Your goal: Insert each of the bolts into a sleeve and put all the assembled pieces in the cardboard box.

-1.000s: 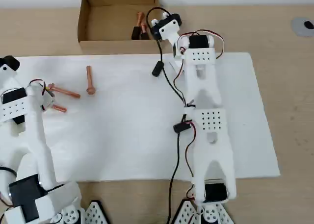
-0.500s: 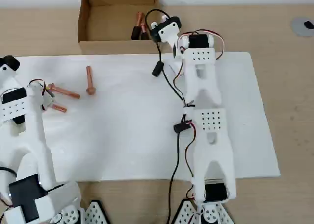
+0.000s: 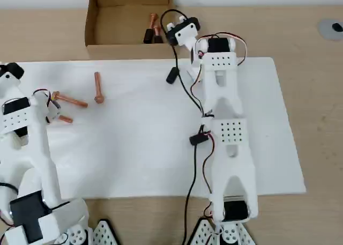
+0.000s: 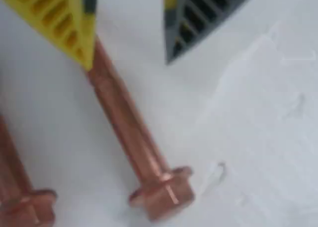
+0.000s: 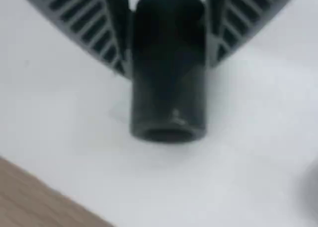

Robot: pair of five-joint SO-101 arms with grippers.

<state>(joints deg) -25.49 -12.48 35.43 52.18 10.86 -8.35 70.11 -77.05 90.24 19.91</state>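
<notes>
The bolt (image 4: pixel 134 137) lies flat on the white mat (image 3: pixel 134 148), copper-coloured, with its flanged head at one end and its shaft running up to the tip of the yellow finger (image 4: pixel 59 18). That finger belongs to the left gripper (image 4: pixel 129 60), and its dark partner stands off to the other side with bare mat between, so the jaws are spread and nothing is pinched. A second bolt (image 4: pixel 20 197) lies just beside the first, and a third bolt (image 3: pixel 98 87) rests apart from the pair, nearer the cardboard box (image 3: pixel 88 25). These look like stiff, smooth metal, probably with a little weight to them. Being round, one would likely roll or squirt out of a careless pinch, so the sensible hold is across the shaft near the head, leaving the plain end free to enter. Across the mat, the right gripper (image 5: pixel 169 68) is clamped on the sleeve (image 5: pixel 169 103), a short black tube gripped by its sides with its open mouth clear of the fingers. It sits low over the mat near the edge, where the wooden table (image 3: pixel 300 41) begins. The sleeve looks rigid and light, and held this way it is ready to receive a bolt. In the box, a few assembled pieces (image 3: pixel 153 30) already lie against the near wall.
</notes>
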